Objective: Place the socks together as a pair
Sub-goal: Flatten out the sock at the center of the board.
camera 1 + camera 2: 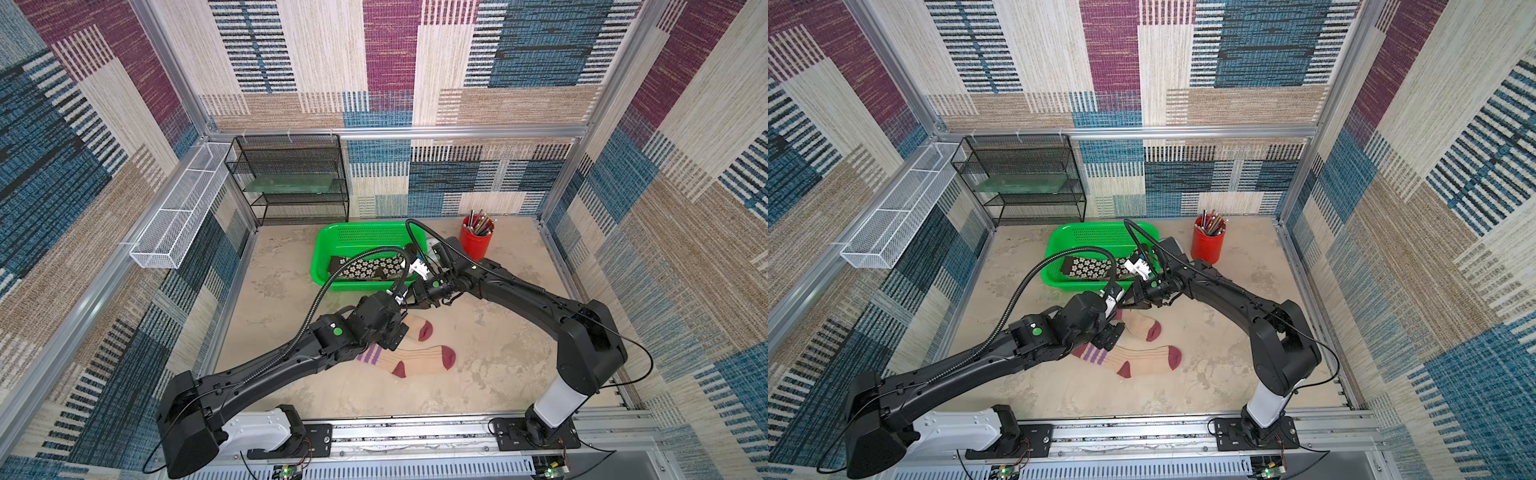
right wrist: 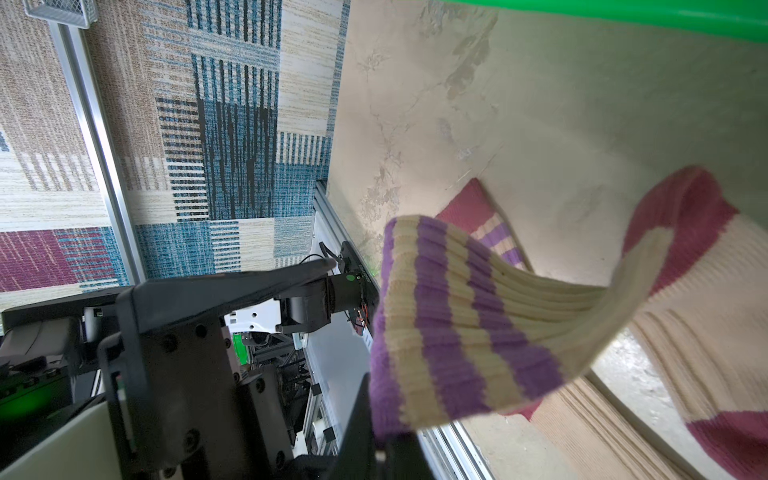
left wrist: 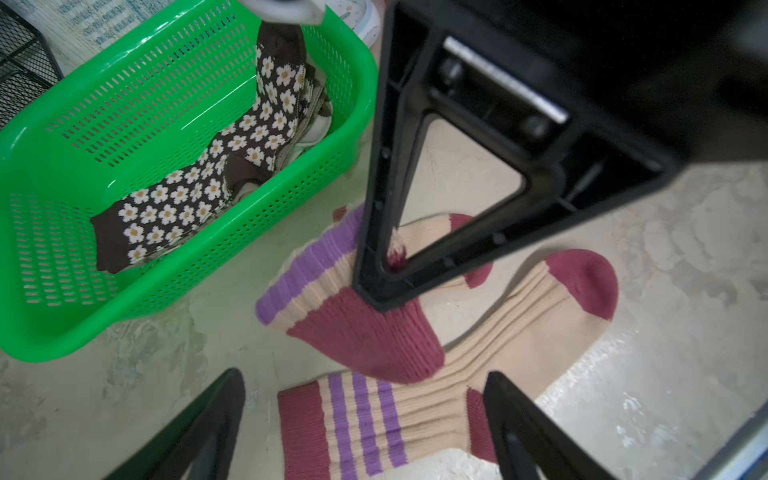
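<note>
The surface [image 1: 498, 353] carries a green basket [image 1: 365, 239] at 11 o'clock of the flat sock [image 1: 415, 361]. Its mate [image 1: 417, 329], at 12 o'clock, has its cuff pinched in the right jaws; left jaws stand spread. Best lay it parallel, cuffs aligned.

at my table's [image 1: 519, 353] middle 1 sock [image 1: 415, 362] lies before the other sock [image 1: 420, 330]; the basket [image 1: 322, 257] stands behind them, pencil cup [image 1: 476, 247] at its right.

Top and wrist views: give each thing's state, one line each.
Upper striped sock: cuff end raised.
Lower striped sock: flat on table.
Daisy socks: lying in green basket.
Pencil cup: upright.
Right jaws: shut on upper striped sock.
Left jaws: open, empty.
</note>
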Motion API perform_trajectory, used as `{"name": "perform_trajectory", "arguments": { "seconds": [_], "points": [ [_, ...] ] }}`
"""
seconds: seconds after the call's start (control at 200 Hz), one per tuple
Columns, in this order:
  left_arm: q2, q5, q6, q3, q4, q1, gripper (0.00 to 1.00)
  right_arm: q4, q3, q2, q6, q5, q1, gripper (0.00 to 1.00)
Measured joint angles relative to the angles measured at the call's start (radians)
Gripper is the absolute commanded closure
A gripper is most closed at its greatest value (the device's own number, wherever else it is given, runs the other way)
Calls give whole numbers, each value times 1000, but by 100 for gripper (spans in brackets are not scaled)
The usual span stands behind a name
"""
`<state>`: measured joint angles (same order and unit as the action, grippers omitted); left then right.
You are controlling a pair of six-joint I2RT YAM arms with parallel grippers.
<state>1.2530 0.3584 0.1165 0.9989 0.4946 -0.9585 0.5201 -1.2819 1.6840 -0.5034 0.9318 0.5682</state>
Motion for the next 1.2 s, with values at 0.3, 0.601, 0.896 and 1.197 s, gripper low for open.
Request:
{"name": "perform_trajectory", "arguments": {
  "seconds": [0.3, 0.601, 0.896, 1.197],
  "points": [
    [64, 28, -26, 11, 4, 26, 34, -1, 12, -16, -17, 9, 8, 100],
    [100, -8, -40, 73, 56, 42, 97, -35, 22, -33, -30, 19, 25, 100],
    [81, -113, -37, 116, 121, 49, 100, -32, 35, -40, -36, 69, 6, 62],
    [16, -361, 73, 174, 175, 89, 100, 40, 35, -80, 29, 50, -74, 19]
  ]
}}
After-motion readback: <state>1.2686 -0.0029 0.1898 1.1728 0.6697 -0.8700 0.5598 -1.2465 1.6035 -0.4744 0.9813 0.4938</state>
